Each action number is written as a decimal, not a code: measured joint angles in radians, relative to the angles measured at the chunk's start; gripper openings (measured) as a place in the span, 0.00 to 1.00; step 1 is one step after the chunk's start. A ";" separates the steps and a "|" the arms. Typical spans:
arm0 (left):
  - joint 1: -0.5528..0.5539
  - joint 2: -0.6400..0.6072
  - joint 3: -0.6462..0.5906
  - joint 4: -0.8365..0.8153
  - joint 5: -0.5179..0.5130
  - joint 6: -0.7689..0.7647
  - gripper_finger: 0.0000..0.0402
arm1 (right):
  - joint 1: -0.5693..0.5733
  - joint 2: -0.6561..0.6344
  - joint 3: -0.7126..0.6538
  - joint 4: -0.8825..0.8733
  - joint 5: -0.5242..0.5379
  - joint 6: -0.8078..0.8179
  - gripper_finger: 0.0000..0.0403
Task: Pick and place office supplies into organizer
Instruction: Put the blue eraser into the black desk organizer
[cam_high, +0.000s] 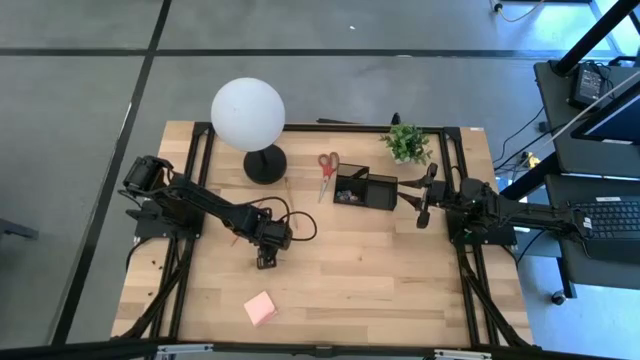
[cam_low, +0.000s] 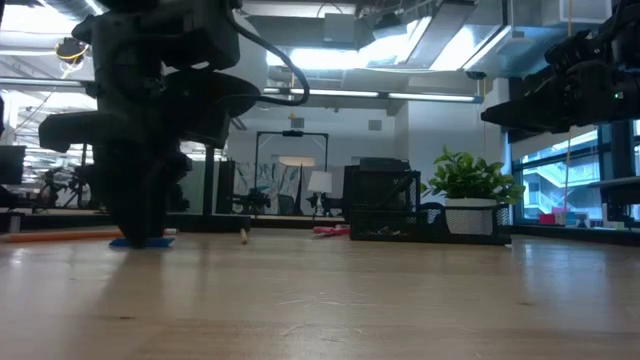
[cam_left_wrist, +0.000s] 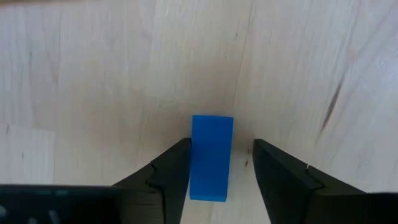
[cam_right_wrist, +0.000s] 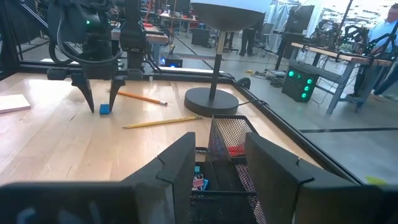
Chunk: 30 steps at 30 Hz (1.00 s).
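Note:
A small blue eraser (cam_left_wrist: 211, 155) lies flat on the wooden table, left of centre. My left gripper (cam_high: 266, 260) points down over it, open. One finger (cam_left_wrist: 177, 165) stands right beside one long side of the eraser and the other finger (cam_left_wrist: 273, 171) stands a little off the opposite side. The right wrist view shows the fingertips (cam_right_wrist: 90, 102) close to the table on either side of the eraser (cam_right_wrist: 104, 109). My right gripper (cam_high: 425, 205) waits level at the table's right, open and empty, beside the black mesh organizer (cam_high: 365, 190). My left gripper comes at the eraser from above, its fingers across the eraser's width. One finger (cam_left_wrist: 180, 155) is at the edge of one long side (cam_left_wrist: 194, 158); I cannot tell whether it touches. The other finger is clear of it. The eraser lies on the table.
Two pencils (cam_right_wrist: 140, 97) (cam_right_wrist: 161, 122) lie between the eraser and the lamp's round base (cam_high: 265, 165). Red-handled scissors (cam_high: 328, 170) lie left of the organizer, and a potted plant (cam_high: 407, 143) stands behind it. A pink sticky-note pad (cam_high: 261, 308) lies near the front edge.

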 joint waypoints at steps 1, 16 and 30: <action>0.000 0.000 0.000 0.000 0.000 0.001 0.40 | 0.000 0.000 0.000 0.000 0.000 0.000 0.36; 0.000 0.002 -0.002 0.009 -0.005 -0.004 0.23 | 0.000 0.000 0.000 0.000 0.000 0.000 0.36; 0.003 0.008 0.044 0.008 0.009 0.007 0.23 | 0.000 0.000 0.000 0.001 0.000 -0.003 0.36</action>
